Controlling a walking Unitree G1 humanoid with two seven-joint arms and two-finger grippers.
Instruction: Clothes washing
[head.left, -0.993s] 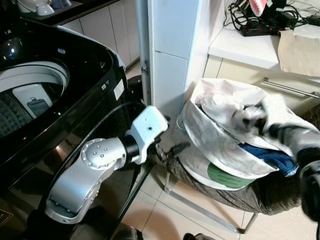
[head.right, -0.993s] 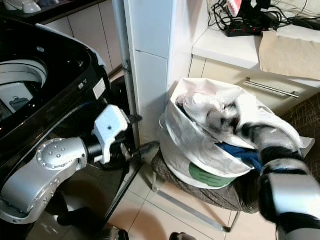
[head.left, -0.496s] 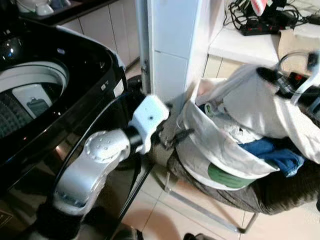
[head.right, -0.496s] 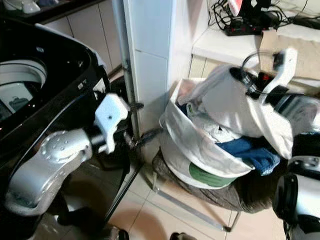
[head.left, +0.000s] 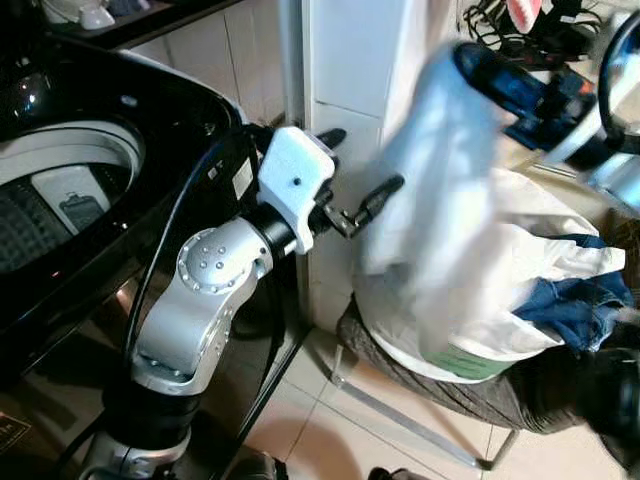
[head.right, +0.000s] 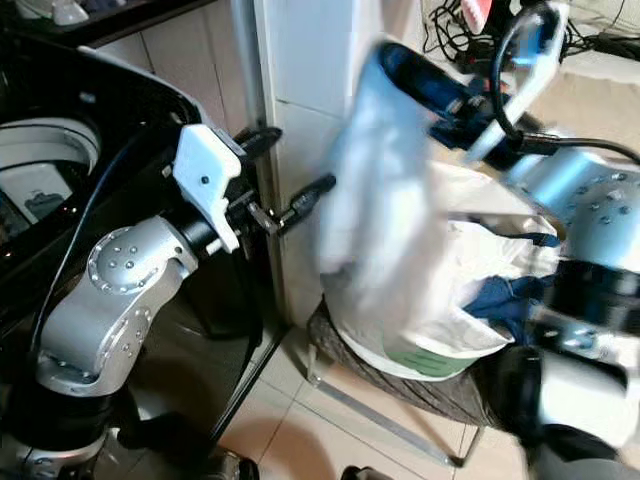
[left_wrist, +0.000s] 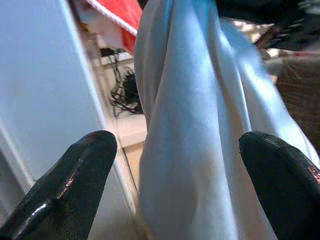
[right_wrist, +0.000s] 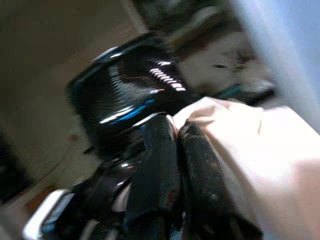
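The right gripper (right_wrist: 175, 145) has come up out of the bag (head.left: 520, 300) and now holds the white garment (head.left: 440, 190) pinched high above it, cloth hanging blurred. A second ago it was still down among the laundry. The left gripper (head.left: 352, 175) has risen too, from low beside the bag to level with the hanging cloth, fingers (left_wrist: 75, 175) spread wide.

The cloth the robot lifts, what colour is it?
White cloth, clearest in the left wrist view.
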